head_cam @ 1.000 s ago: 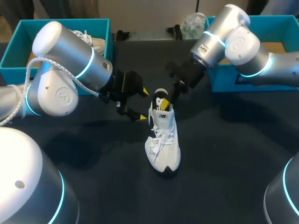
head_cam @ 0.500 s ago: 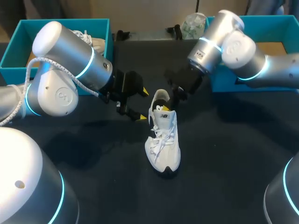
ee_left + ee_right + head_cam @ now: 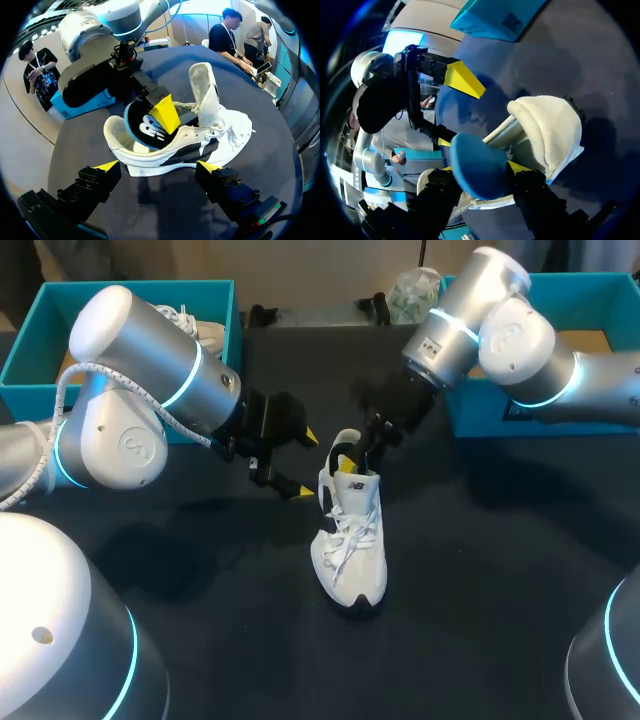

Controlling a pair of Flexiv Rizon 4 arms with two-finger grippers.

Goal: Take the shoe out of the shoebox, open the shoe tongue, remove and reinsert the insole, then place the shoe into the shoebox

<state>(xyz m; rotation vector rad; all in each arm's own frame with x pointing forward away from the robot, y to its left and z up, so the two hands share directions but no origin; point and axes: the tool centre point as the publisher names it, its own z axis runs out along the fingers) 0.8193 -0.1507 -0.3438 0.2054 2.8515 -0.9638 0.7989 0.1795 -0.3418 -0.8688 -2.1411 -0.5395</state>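
Note:
A white shoe (image 3: 350, 540) stands on the dark table, toe toward me, with its tongue (image 3: 205, 92) pulled up. A blue insole (image 3: 145, 131) sticks up out of the heel opening. My right gripper (image 3: 362, 455) reaches down into that opening. Its fingers stand apart with the insole's heel end (image 3: 475, 167) between them, and one yellow fingertip (image 3: 165, 114) lies against its printed face. My left gripper (image 3: 300, 465) hangs open just left of the heel, touching nothing. In its own view the left gripper (image 3: 159, 167) has the shoe's side (image 3: 220, 135) ahead of its fingers.
A teal shoebox (image 3: 30, 340) at the back left holds another white shoe (image 3: 205, 335). A second teal shoebox (image 3: 590, 285) stands at the back right behind my right arm. Crumpled wrapping (image 3: 415, 290) lies at the table's far edge.
My right gripper pushed further toward the toe, then drew back a little toward the heel, and its fingers have spread apart. The left arm has stayed where it was.

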